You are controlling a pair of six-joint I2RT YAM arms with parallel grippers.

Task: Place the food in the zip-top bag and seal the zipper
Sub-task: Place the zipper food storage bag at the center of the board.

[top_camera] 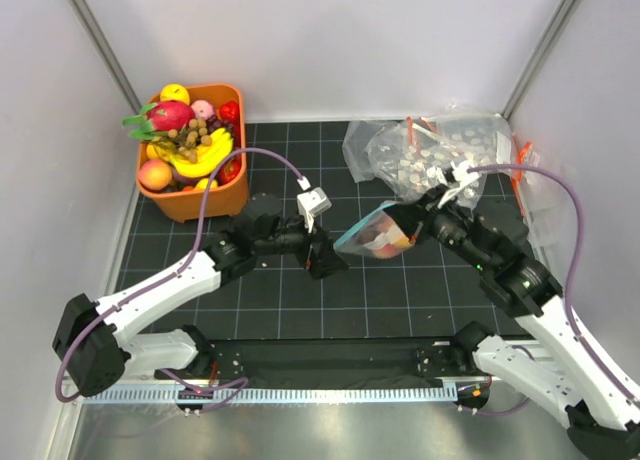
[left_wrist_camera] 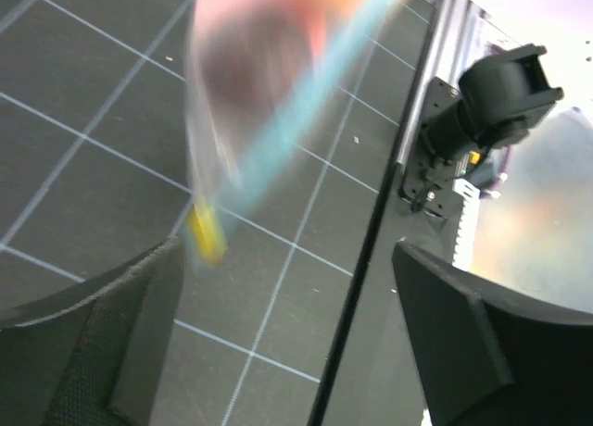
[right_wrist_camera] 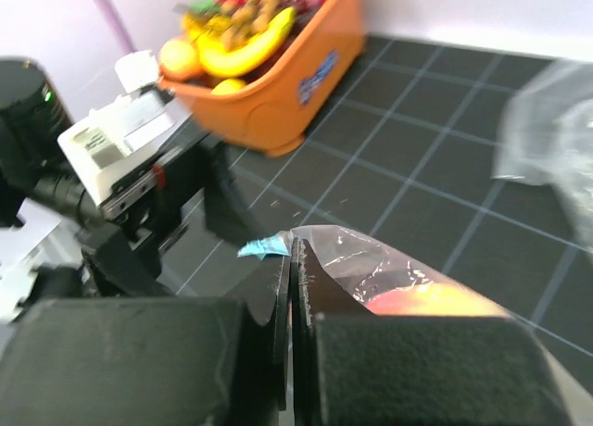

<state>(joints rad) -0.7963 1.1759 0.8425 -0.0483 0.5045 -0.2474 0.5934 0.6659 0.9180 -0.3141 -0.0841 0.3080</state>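
The worktop (top_camera: 270, 300) carried an orange basket (top_camera: 195, 208) of toy fruit in its far-left corner and the bigger speckled bags (top_camera: 430, 155) in its far-right corner. Near the middle, a little toward the right edge, the zip-top bag (top_camera: 380, 238) appeared to be held off the surface between the two arms. The food (top_camera: 388, 244) showed through its film as pink-red and orange shapes, so the loading looked finished and the step in hand was judged to be the sealing. The zipper (top_camera: 355, 230) ran along the bag's left side, facing the left arm.

The right gripper (right_wrist_camera: 292, 278) had its jaws clenched on the bag's film. The left gripper (left_wrist_camera: 285, 259) had its jaws released and spread wide, with nothing between them.

The next move probably called for the left jaws to close across the teal strip at one end and run along it, while the right arm kept the bag taut. A slack or twisted mouth could leave the seal partial.

The overhead view alone showed both arms, the bag's place on the worktop and the contents together. The right wrist view alone showed the film pinched flat between the pads, with a warm peach glow just behind them. The left wrist view alone showed the wide gap of its jaws, with the strip as a blurred teal streak beyond them and a small yellow tab (left_wrist_camera: 206, 233) at its lower end, too smeared to identify
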